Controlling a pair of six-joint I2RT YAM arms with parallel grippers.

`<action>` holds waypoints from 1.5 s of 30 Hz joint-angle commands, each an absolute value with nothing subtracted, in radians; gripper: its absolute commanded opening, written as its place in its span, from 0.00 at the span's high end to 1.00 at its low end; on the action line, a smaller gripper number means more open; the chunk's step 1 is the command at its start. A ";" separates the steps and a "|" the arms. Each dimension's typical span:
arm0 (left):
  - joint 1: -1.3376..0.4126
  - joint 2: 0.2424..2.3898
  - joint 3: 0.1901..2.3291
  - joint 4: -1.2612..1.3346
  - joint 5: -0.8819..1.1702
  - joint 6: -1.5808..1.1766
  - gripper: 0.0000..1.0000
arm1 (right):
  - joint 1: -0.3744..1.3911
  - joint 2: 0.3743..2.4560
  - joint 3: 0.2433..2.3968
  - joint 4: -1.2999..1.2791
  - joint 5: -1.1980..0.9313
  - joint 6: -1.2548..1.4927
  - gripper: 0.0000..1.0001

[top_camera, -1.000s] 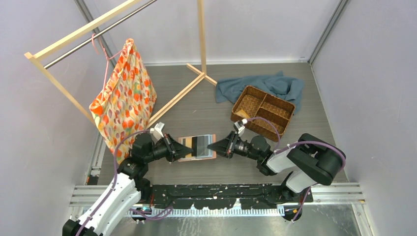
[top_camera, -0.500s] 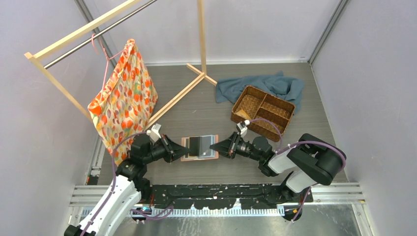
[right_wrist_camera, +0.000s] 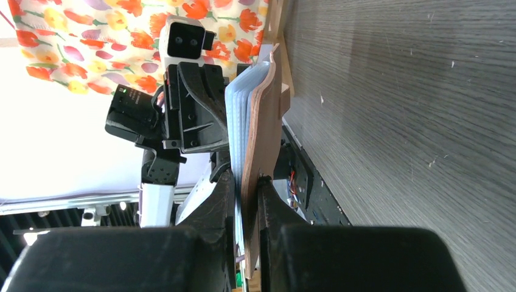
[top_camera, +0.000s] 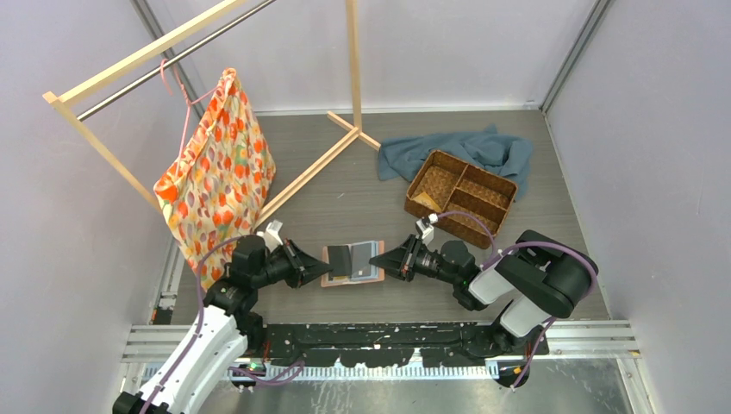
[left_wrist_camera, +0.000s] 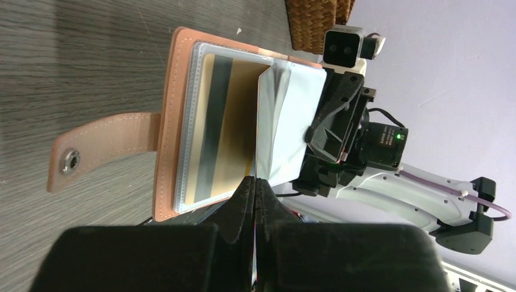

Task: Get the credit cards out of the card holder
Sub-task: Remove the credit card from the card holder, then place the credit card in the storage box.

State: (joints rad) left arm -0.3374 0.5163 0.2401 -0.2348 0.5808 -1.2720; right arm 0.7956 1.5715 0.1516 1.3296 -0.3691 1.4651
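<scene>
Card holder (top_camera: 353,263): right edge pinched between right fingers (right_wrist_camera: 271,210).

Card holder (top_camera: 355,263) between left end effector (top_camera: 326,269) and right end effector (top_camera: 377,259); basket (top_camera: 461,197) behind.

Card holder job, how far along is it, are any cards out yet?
Done: the card holder lies open, its snap tab undone. In hand: the right gripper clamps one half of it, held roughly flat; the left gripper is shut at the edge of a raised pale leaf. Left: no card shows outside; the gold card sits in its clear sleeve, so all cards seem left to pull.
</scene>
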 commanded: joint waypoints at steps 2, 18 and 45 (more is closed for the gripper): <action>-0.330 0.540 0.271 -0.243 0.577 -1.231 0.99 | 0.791 1.572 0.162 1.431 -0.385 1.453 0.99; -0.330 0.630 0.236 -0.026 0.683 -1.275 0.81 | 0.791 1.588 0.194 1.431 -0.411 1.463 0.99; -0.330 0.644 0.524 -0.535 0.469 -0.992 0.99 | 0.791 1.803 0.184 1.429 -0.419 1.457 0.50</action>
